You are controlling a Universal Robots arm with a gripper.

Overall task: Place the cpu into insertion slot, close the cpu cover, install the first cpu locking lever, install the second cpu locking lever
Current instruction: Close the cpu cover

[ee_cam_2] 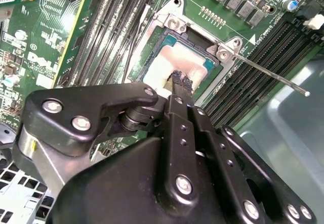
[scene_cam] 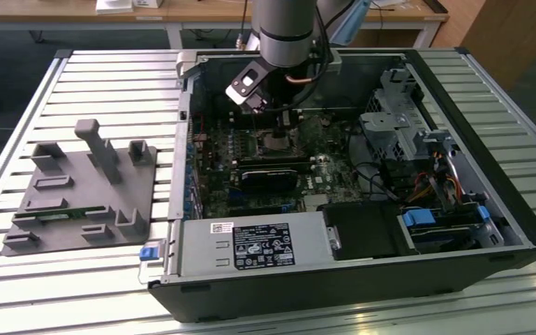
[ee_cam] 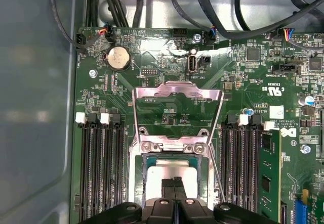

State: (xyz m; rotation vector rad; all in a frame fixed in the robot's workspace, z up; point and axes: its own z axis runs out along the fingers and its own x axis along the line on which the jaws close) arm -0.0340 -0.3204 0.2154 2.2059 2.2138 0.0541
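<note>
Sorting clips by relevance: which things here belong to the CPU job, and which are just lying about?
Job: cpu, insertion slot, cpu cover, locking lever, gripper.
Lying about: grey fixture tray, coin battery, power supply.

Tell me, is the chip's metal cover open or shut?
Open. In the first wrist view the cover is swung back on its hinge, and the cpu sits uncovered.

Even, diffuse light falls on the slatted tabletop [scene_cam: 109, 77]; we see only soft shadows there. The case [scene_cam: 343, 289] interior sits dimmer. In the second wrist view the cpu [ee_cam_2: 162, 62] glares almost white. In the first wrist view we log a bright reflection on the motherboard [ee_cam: 152, 47].
</note>
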